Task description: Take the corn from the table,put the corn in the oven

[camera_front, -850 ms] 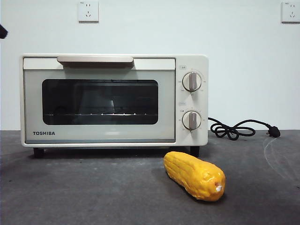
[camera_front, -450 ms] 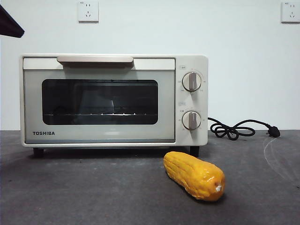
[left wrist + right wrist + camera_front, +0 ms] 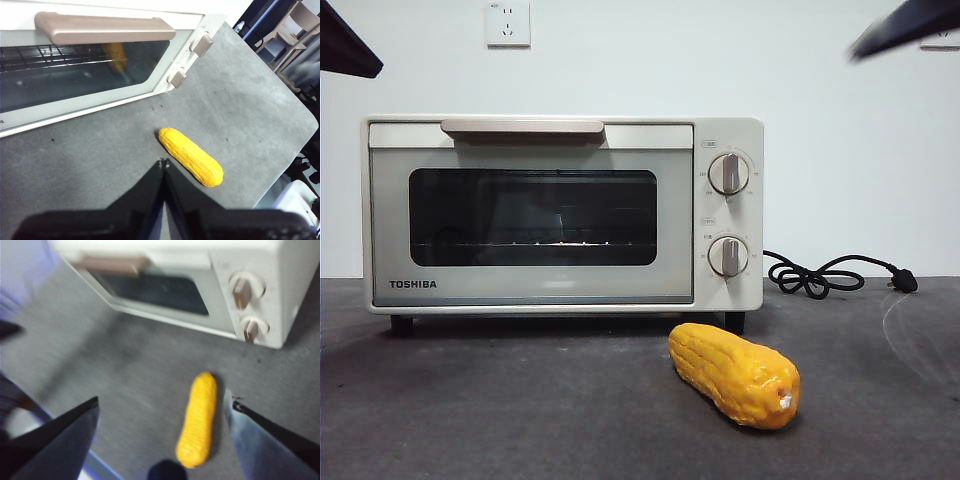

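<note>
Right gripper, jaws spread wide, is held above the corn, whose long axis runs twelve to six between them; left gripper is pressed together.

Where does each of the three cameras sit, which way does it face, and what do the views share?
Front: low, level across the table at the shut oven; corn in front; dark arm tips in both top corners.
Left wrist: above, looking down; left tool shut, near the corn.
Right wrist: blurred, looking down; right tool open.
Shared: all three show corn and oven.
</note>
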You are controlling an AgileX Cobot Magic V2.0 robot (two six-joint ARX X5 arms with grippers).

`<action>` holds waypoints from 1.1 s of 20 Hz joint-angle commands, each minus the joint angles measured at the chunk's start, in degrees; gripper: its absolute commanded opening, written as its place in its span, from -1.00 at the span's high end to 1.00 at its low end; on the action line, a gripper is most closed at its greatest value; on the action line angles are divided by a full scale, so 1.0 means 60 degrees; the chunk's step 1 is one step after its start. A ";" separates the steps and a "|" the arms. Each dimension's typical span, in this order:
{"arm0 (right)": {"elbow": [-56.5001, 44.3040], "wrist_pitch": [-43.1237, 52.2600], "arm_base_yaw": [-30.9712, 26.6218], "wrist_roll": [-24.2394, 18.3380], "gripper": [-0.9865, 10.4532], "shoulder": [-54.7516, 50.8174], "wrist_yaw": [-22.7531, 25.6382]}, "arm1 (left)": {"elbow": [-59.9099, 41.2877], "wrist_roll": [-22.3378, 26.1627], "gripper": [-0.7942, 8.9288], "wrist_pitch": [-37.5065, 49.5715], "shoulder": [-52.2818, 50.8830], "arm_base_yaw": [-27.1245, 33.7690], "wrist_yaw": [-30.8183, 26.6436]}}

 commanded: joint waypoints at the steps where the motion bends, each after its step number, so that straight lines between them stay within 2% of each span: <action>1: 0.0335 -0.0004 0.1290 -0.0044 0.01 0.1188 0.1508 | 0.0018 0.0124 0.85 0.0011 0.0000 -0.0025 0.0036; 2: 0.0495 0.0004 0.1588 -0.0047 -0.07 0.1661 0.1668 | 0.0018 0.0124 0.85 0.0011 0.0000 -0.0025 0.0040; 6: 0.1195 0.0004 0.2248 -0.0047 -0.07 0.3592 0.2007 | 0.0018 0.0124 0.85 -0.0015 0.0000 -0.0025 0.0040; 13: 0.1304 -0.0197 0.2222 0.0058 -0.05 0.5701 0.2725 | 0.0018 0.0138 0.85 -0.0175 0.0000 -0.0022 0.0036; 20: 0.1304 -0.0171 0.2222 0.0142 -0.05 0.6929 0.2721 | 0.0018 0.0135 0.85 -0.0288 0.0018 -0.0022 0.0036; 21: 0.1304 -0.0178 0.2222 0.0175 -0.03 0.6983 0.2721 | 0.0018 0.0135 0.85 -0.0346 0.0018 -0.0022 0.0033; 22: 0.1304 -0.0186 0.2222 0.0226 0.10 0.7031 0.2714 | 0.0018 0.0164 0.85 -0.0382 0.0018 -0.0022 0.0036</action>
